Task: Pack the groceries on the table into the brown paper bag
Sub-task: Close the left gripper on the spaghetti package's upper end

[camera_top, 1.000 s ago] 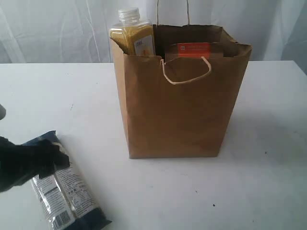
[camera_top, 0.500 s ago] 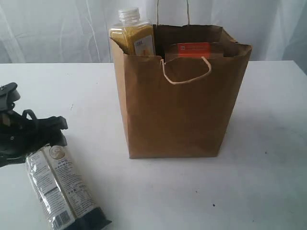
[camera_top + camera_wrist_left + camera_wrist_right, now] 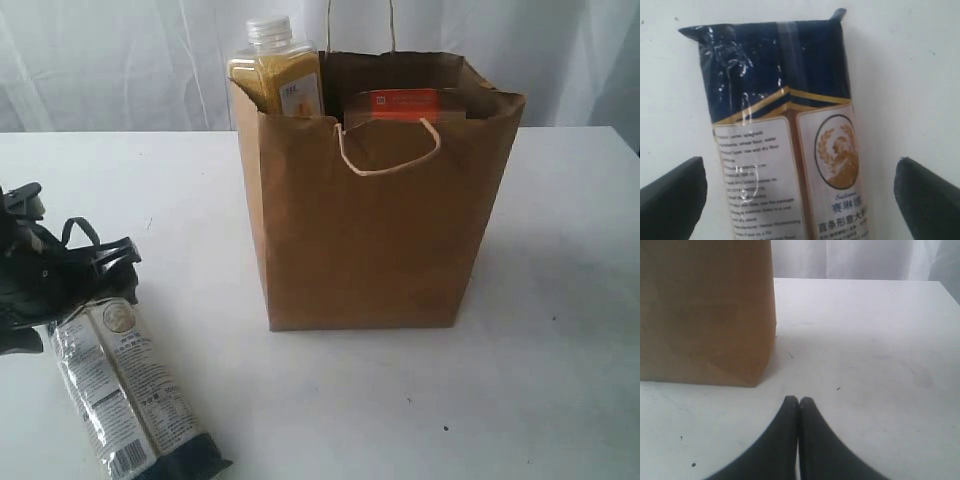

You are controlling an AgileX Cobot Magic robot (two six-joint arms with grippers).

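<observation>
The brown paper bag (image 3: 370,220) stands upright mid-table, with a yellow-grain bottle (image 3: 280,75) and an orange-labelled pouch (image 3: 405,103) sticking out of its top. The long noodle packet (image 3: 125,385) lies flat on the table (image 3: 560,380) at the front left. My left gripper (image 3: 75,290) hovers over the packet's far end. In the left wrist view the gripper (image 3: 800,165) is open wide, with the packet (image 3: 785,135) lying between its fingers (image 3: 672,195) and clear of both. My right gripper (image 3: 799,401) is shut on nothing, low over the table beside the bag (image 3: 705,310).
White curtain (image 3: 100,60) hangs behind the table's far edge. One of the bag's white cord handles (image 3: 390,160) droops over its front rim. Bare tabletop lies right of and in front of the bag.
The left gripper has lowered and moved away from the exterior camera over the packet's far end, its jaws spreading a touch wider. The packet, the bag and the right gripper have not moved.
</observation>
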